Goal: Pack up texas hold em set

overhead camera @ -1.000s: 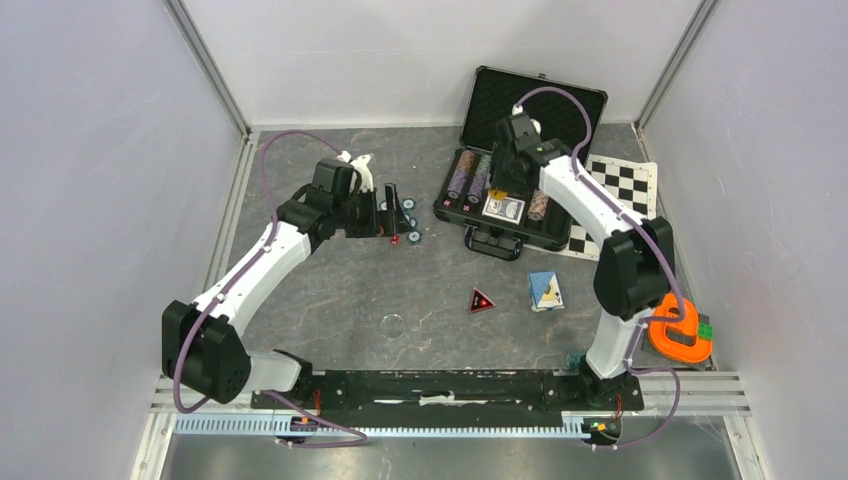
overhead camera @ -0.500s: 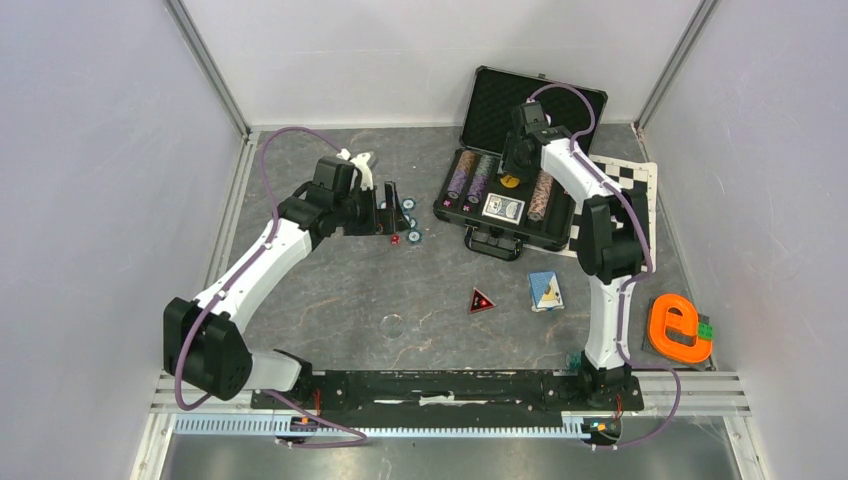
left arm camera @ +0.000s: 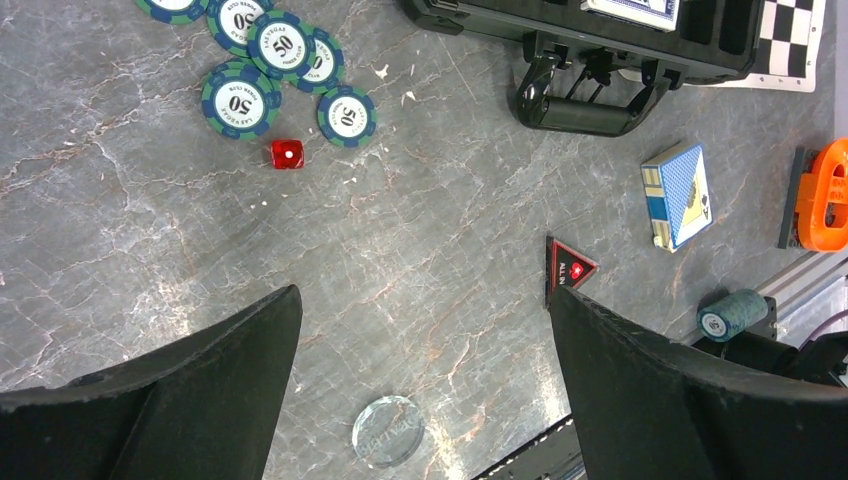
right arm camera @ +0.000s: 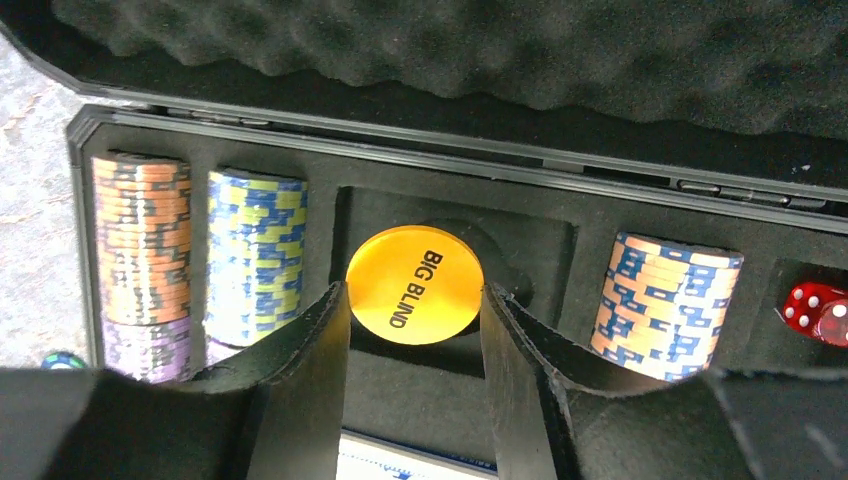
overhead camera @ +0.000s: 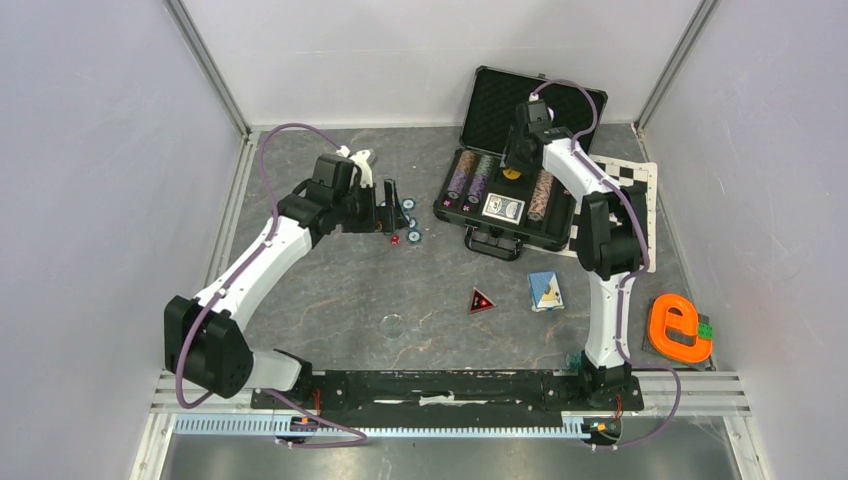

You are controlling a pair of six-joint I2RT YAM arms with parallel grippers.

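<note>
The black poker case point(overhead camera: 446, 215) lies open at the back right, holding chip stacks point(right arm camera: 140, 250), a card deck point(overhead camera: 503, 208) and red dice point(right arm camera: 818, 310). My right gripper point(right arm camera: 415, 290) is shut on the yellow BIG BLIND button point(right arm camera: 415, 285), which also shows in the top view point(overhead camera: 511, 173), over the case's middle compartment. My left gripper point(left arm camera: 420, 300) is open and empty above the table, next to several loose blue 50 chips point(left arm camera: 270, 70) and a red die point(left arm camera: 287, 153). A clear dealer button point(left arm camera: 388, 430), a red-and-black triangle marker point(left arm camera: 568, 270) and a blue card deck point(left arm camera: 678, 195) lie on the table.
A checkered board point(overhead camera: 625, 185) lies under the case's right side. An orange e-shaped object point(overhead camera: 680, 328) sits at the right front. A small stack of teal chips point(left arm camera: 730, 315) stands by the right arm's base. Walls close in on the left, back and right.
My right gripper has carried the yellow button from the front of the case back toward the lid, and its elbow has swung up. The left arm has barely moved.
</note>
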